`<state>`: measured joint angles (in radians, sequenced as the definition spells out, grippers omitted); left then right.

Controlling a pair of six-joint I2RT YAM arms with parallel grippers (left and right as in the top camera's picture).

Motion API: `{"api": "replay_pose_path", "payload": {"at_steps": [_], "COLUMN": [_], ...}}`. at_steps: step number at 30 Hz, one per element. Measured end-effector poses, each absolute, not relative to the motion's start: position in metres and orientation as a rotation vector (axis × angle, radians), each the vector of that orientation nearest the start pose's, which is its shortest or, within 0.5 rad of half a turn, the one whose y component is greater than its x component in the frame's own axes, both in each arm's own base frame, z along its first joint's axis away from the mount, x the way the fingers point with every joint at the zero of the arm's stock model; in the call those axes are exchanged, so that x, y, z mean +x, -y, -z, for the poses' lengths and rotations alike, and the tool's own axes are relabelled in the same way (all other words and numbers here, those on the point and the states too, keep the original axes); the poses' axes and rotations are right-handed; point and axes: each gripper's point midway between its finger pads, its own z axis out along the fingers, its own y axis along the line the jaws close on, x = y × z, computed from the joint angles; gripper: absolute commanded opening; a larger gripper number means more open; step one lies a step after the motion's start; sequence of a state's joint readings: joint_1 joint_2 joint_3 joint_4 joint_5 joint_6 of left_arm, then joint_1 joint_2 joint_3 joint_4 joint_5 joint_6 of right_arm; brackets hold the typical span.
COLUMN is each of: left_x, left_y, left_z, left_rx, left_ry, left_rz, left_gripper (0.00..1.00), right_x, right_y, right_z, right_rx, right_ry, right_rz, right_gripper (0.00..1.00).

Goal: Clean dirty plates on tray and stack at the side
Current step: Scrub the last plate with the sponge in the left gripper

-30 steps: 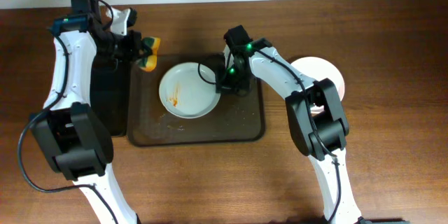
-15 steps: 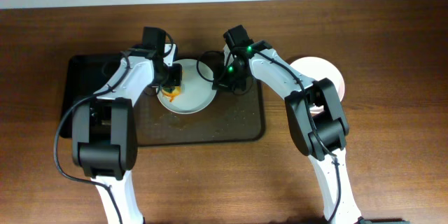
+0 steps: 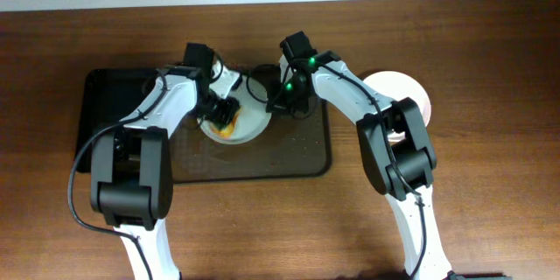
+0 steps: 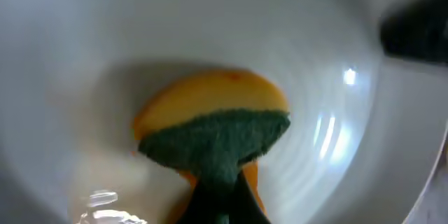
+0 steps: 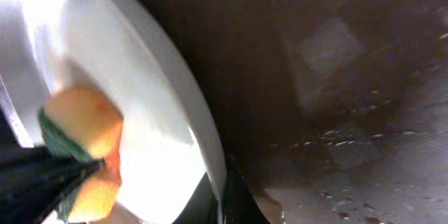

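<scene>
A white plate lies on the dark brown tray. My left gripper is shut on a yellow and green sponge that presses on the plate's inside. My right gripper is shut on the plate's right rim; the sponge also shows in the right wrist view. Clean white plates are stacked on the table at the right, partly hidden by the right arm.
A smaller black tray lies left of the brown tray. Water drops and smears dot the brown tray's surface. The wooden table stretches around.
The left arm swung in from the black tray with the sponge and now rubs it on the plate, a little further right and lower than half a second ago. The right gripper stays on the rim.
</scene>
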<state>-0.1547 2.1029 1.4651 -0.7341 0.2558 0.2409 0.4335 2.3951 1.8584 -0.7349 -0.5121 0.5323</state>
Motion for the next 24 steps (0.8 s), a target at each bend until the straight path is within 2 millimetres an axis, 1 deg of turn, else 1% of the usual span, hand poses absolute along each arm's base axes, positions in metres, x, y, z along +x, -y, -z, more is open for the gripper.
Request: {"api": "replay_pose_path", "payload": {"at_steps": [1,2,5,6,7,9,10,11,13,15,17,19,21,22,23,24], "left_x": [0.44,0.446,0.477,0.479,0.486,0.486,0.483,0.479,0.467,0.456,0.446,0.426,0.401,0.385,0.375,0.371], "left_y": [0.113,0.114,0.113,0.112,0.107,0.093,0.077,0.067,0.062,0.059,0.063,0.07,0.08,0.087,0.092,0.095], "left_z": [-0.009,-0.009,-0.008,-0.007,-0.006,-0.005,-0.005,-0.005,-0.003,-0.002,-0.002,-0.004,-0.006,-0.007,-0.007,-0.007], "left_rx": [0.581,0.561,0.448,0.386,0.312,0.134,-0.016,-0.086,-0.086,-0.061,0.006,0.157,0.298,0.389,0.453,0.494], "left_ry": [-2.778,-2.756,-2.67,-2.678,-2.681,-2.719,-2.735,-2.746,-2.798,-2.857,-2.922,-3.016,-3.091,-3.122,-3.127,-3.117], "left_rz": [0.35,0.349,0.296,0.291,0.219,0.093,-0.034,-0.101,-0.141,-0.133,-0.036,0.188,0.411,0.554,0.653,0.723], "left_gripper": [0.01,0.0,0.0,0.0,0.0,0.0,0.0,0.0,0.0,0.0,0.0,0.0,0.0,0.0,0.0,0.0], "right_x": [0.439,0.439,0.44,0.44,0.44,0.44,0.441,0.44,0.438,0.436,0.435,0.434,0.434,0.434,0.434,0.434], "right_y": [-0.295,-0.294,-0.294,-0.294,-0.294,-0.294,-0.294,-0.295,-0.298,-0.3,-0.299,-0.299,-0.299,-0.299,-0.299,-0.299], "right_z": [-0.005,-0.005,-0.005,-0.005,-0.005,-0.005,-0.005,-0.005,-0.005,-0.005,-0.004,-0.004,-0.004,-0.004,-0.004,-0.005], "right_rx": [0.051,0.064,0.092,0.096,0.098,0.096,0.093,0.09,0.076,0.059,0.048,0.029,0.014,0.01,0.002,-0.002], "right_ry": [-2.986,-2.987,-2.988,-2.988,-2.989,-2.987,-2.984,-2.984,-2.988,-2.99,-2.995,-2.995,-2.993,-2.993,-2.991,-2.991], "right_rz": [-0.9,-0.898,-0.895,-0.894,-0.893,-0.894,-0.892,-0.895,-0.895,-0.894,-0.89,-0.888,-0.888,-0.888,-0.889,-0.89], "right_gripper": [0.04,0.04,0.04,0.04,0.04,0.04,0.04,0.04,0.04,0.04,0.04,0.04,0.04,0.04,0.04,0.04]}}
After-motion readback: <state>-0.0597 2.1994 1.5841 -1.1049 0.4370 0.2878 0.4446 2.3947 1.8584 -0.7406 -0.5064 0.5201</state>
